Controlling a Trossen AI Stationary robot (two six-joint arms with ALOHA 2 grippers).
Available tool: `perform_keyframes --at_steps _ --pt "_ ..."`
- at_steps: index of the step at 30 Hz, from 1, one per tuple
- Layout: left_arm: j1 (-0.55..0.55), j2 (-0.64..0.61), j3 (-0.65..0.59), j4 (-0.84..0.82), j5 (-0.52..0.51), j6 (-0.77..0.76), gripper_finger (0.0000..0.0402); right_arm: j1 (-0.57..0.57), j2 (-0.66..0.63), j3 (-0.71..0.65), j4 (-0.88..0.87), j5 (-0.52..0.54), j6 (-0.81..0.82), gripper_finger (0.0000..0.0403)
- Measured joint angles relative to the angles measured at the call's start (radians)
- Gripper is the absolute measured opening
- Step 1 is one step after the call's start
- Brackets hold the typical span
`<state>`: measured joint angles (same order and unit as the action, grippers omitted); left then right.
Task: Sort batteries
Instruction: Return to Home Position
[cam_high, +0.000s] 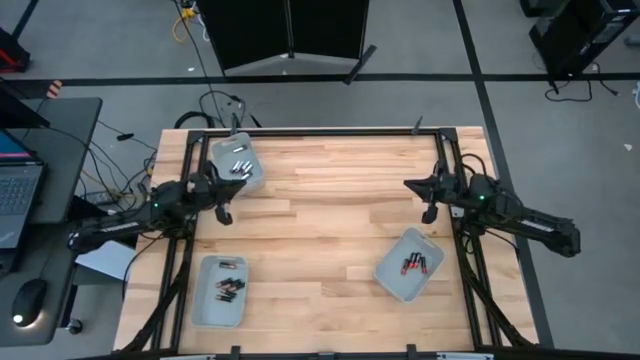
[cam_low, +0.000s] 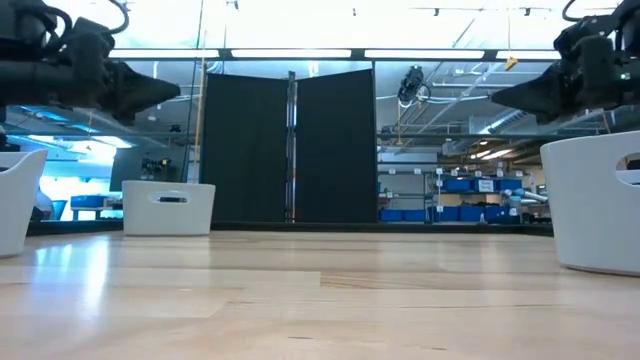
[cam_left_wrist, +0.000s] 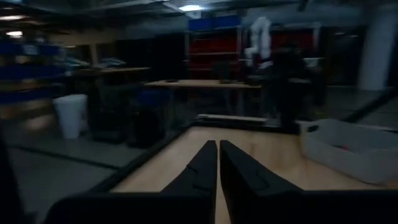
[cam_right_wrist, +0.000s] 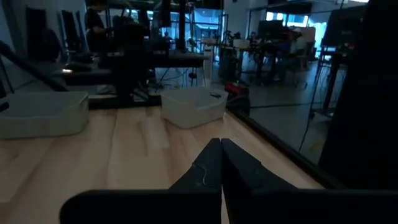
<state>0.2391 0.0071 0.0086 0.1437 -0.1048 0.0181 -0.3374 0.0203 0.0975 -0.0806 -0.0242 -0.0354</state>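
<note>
In the high view the batteries lie in three pale grey trays. Silvery cells are in the far-left tray, dark cells in the near-left tray, and dark cells with red ends in the right tray. My left gripper hovers above the table's left side, shut and empty, pointing toward the right edge. My right gripper hovers above the right side, shut and empty, pointing toward the left edge. Both hang high above the wood in the low view.
Bare wooden table lies between the two grippers and the trays. A black frame runs along the far edge and down both sides. A desk with a laptop and a mouse stands left of the table.
</note>
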Motion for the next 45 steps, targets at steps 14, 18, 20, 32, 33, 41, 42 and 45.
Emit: perform_keyframes --at_steps 14,18,20,32,33,41,42,45 --pt "0.001 -0.002 0.000 -0.019 -0.083 0.023 0.0015 0.000 -0.003 -0.040 0.004 0.215 0.044 0.0010" --pt "0.001 -0.002 0.000 -0.018 -0.084 0.019 0.0015 0.000 -0.003 -0.040 -0.030 0.249 0.039 0.0019" --pt "0.001 -0.002 0.000 -0.018 -0.084 0.006 0.0015 0.000 -0.003 -0.040 -0.029 0.249 0.043 0.0024" --pt "0.001 -0.002 -0.001 -0.060 -0.084 0.024 0.0015 0.000 -0.003 -0.040 -0.026 0.265 0.059 0.0022" --pt "0.001 -0.002 -0.001 -0.060 -0.084 0.027 0.0015 0.000 -0.003 -0.040 -0.026 0.265 0.059 0.0022" --pt "0.001 -0.002 -0.001 -0.060 -0.084 0.026 0.0015 0.000 -0.003 -0.040 -0.026 0.262 0.059 0.0028" --pt "0.001 -0.002 -0.001 -0.060 -0.083 0.026 0.0015 0.000 -0.003 -0.040 -0.026 0.262 0.059 0.0028" --pt "0.001 -0.002 -0.001 -0.060 -0.083 0.026 0.0015 0.000 -0.003 -0.040 -0.026 0.261 0.059 0.0028"
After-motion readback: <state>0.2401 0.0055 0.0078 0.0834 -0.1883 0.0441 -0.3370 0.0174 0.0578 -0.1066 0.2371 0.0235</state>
